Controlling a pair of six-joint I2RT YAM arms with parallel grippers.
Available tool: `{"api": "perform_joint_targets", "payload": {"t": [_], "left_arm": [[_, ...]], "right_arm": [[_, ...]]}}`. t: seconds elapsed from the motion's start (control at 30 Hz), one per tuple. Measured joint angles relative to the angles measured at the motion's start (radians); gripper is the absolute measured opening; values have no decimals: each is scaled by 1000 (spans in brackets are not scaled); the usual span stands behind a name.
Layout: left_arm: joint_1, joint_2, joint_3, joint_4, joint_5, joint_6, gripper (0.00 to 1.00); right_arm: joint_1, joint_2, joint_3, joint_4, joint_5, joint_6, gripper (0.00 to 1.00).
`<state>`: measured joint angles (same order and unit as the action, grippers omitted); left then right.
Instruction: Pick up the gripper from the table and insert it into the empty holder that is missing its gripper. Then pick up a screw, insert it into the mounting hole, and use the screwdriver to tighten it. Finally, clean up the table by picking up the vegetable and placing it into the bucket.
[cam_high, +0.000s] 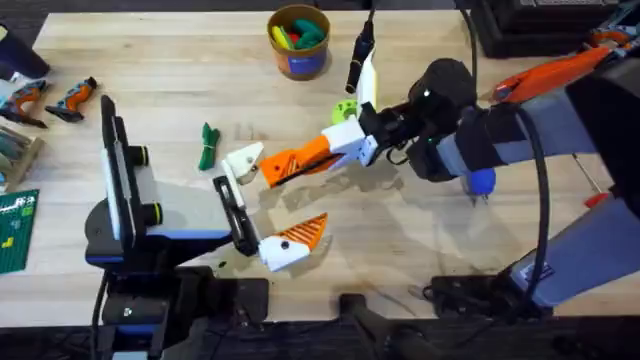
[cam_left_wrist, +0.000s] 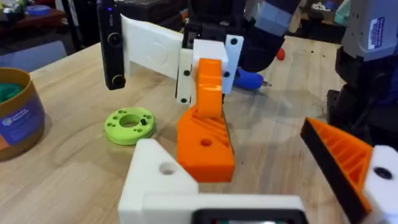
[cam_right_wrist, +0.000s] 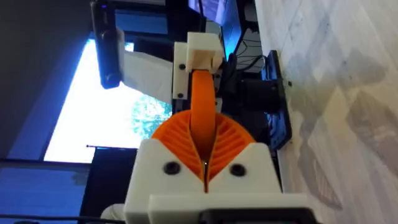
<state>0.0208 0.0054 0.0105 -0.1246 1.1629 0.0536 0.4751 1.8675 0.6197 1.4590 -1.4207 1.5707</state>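
Overhead, pale wood table (cam_high: 180, 70), yellow bucket (cam_high: 298, 42)

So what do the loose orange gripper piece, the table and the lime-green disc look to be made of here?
The gripper: matte orange plastic, probably 3D-printed, going by the ribbed face and moulded hole. The table: light wood, planks with visible grain and seams, likely butcher-block with a satin finish. The lime-green disc: matte plastic too, with a stepped rim and a hole; printed or moulded, hard to say.
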Motion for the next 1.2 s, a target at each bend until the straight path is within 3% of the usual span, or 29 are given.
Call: {"api": "perform_joint_targets", "payload": {"t": [1.2], "left_arm": [[0,0,0,0,0,0,986]], "right_arm": [[11,-26,0,-45,29,24,11]]}}
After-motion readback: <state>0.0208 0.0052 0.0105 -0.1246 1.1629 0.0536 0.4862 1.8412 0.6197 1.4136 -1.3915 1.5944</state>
